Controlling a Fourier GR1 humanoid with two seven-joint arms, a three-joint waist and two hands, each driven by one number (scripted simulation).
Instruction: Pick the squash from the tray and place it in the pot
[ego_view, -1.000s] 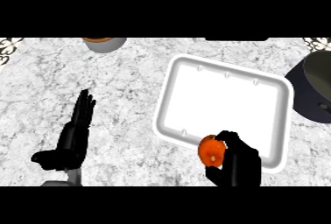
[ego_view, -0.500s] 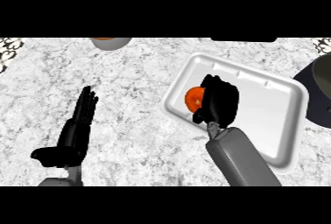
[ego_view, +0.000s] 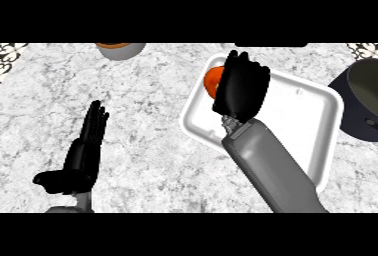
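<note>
Head view, the only one. Right hand (ego_view: 242, 85) sits over the far left corner of the white tray (ego_view: 314, 112), back of the hand toward the camera, fingers curled down. The orange squash (ego_view: 214, 82) shows at the hand's left edge, mostly hidden behind the fingers; the hand appears closed round it. Whether the squash is lifted off the tray or resting on it cannot be told from this angle. The dark pot (ego_view: 354, 102) stands at the right edge, just beyond the tray's right rim, partly cut off. Left hand (ego_view: 83, 150) rests open on the marble counter (ego_view: 148, 110), fingers straight, well apart from the tray. A grey bowl (ego_view: 119, 49) with orange contents sits at the far edge.

Judgement: step in hand is the carry. To do it well, the squash should go high enough to pass the tray rim and the pot wall, travel right across the tray, and be let go only once centred over the pot's opening.
</note>
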